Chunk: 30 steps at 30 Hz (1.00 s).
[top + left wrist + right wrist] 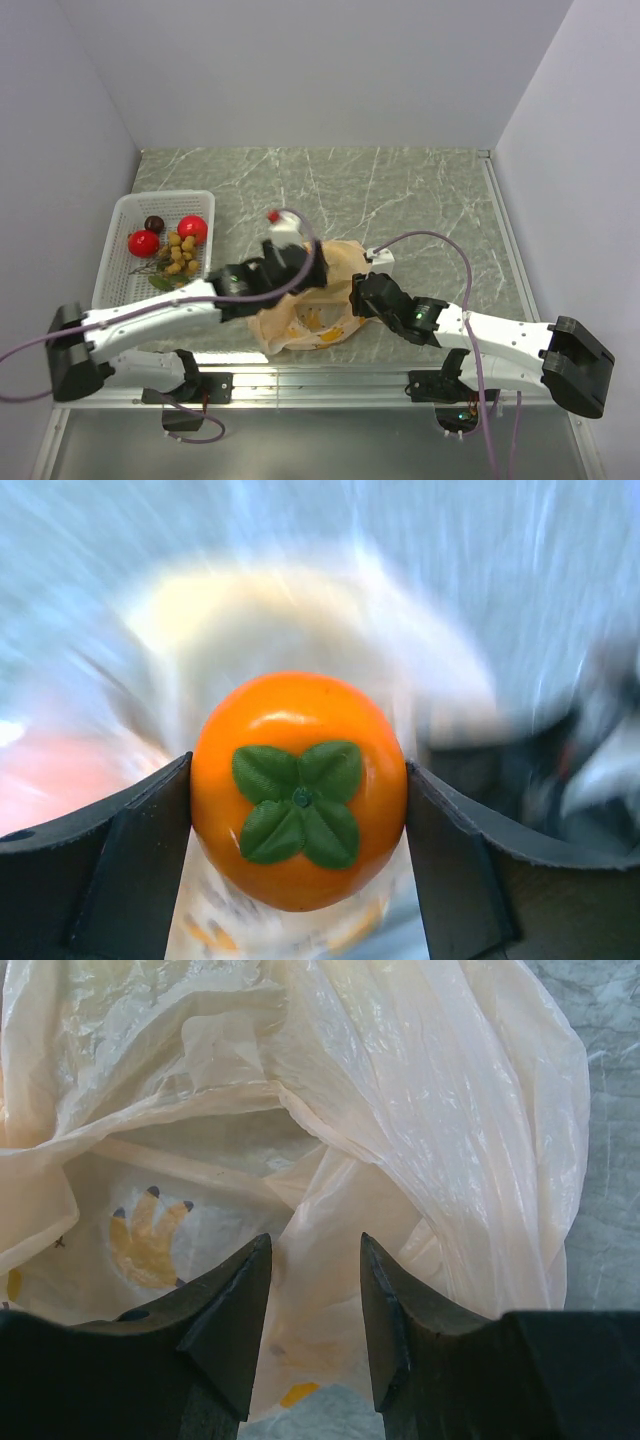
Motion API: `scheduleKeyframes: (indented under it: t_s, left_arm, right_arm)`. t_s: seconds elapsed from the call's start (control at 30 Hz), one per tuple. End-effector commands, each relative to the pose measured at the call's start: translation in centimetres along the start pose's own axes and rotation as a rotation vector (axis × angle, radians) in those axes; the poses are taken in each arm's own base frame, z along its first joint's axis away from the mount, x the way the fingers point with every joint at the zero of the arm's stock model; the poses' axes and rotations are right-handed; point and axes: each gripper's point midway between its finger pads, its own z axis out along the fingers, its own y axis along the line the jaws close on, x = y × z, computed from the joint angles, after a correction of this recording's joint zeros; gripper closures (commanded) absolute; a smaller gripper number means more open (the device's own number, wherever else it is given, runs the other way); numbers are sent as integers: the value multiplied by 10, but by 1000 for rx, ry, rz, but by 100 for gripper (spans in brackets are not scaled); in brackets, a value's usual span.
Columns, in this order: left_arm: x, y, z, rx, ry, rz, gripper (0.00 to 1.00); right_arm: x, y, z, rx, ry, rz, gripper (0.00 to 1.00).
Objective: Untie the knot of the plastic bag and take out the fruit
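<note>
The left fingers [110, 875] clamp an orange persimmon [298, 790] by its sides, its green calyx facing the wrist camera, above the plastic bag [320, 322]. The right fingers [225, 1330] stand partly spread at the bag's right edge, with crinkled film in the gap between them. Yellow bananas [150, 1235] are printed on the film. The bag lies on the table [420, 200], right of a white basket [120, 215] holding two red fruits [144, 242], a tan cluster [182, 253] and a dark round fruit [154, 223].
</note>
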Motion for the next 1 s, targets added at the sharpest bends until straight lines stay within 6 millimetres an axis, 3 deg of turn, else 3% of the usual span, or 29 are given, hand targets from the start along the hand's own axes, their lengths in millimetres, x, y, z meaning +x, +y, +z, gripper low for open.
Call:
scheduleKeyframes:
  t_s: [0.0,0.03,0.1,0.13,0.23,0.27,0.33,0.37,0.47,0.6,0.63,0.83,0.97]
  left_arm:
    - [-75,42,-16,-86,-164,-77,49]
    - [-90,76,-14,-175,-186,-112,48]
    - [-109,112,-21,-267,-236,-138,47]
    - [-120,151,-23,-367,-261,-187,47]
    - [-124,209,-33,-497,-262,-250,44]
    - [-127,247,-42,-591,-271,-288,44]
    - [-126,278,-56,-666,-275,-320,41]
    - [-126,304,-69,-747,-285,-333,40]
    - [-121,336,-95,-854,-321,-356,32]
    - [-110,347,-97,-872,-342,-405,4]
    - [-105,354,-99,-905,-328,-414,2]
    - [-103,356,-101,-922,-306,-419,1]
    - [-118,330,-96,-761,-326,-382,1]
  right_arm:
    - [-7,0,0,7,-39,16,52]
    - [-7,1,-1,5,-40,17,52]
    - [-8,0,-1,7,-43,18,52]
    - [-8,-1,-2,10,-40,14,52]
    - [-7,-3,-3,13,-41,15,52]
    - [-7,-4,-4,16,-39,16,52]
    - [-7,-5,-5,17,-40,16,52]
    - [-7,-5,-6,16,-41,17,52]
    - [-9,-4,-8,6,-51,24,52]
    - [-12,-2,-7,5,-51,15,52]
    - [-15,-1,-8,4,-50,7,52]
    - [-24,3,-10,2,-53,-40,52]
    - [-39,2,-16,17,-84,-60,52]
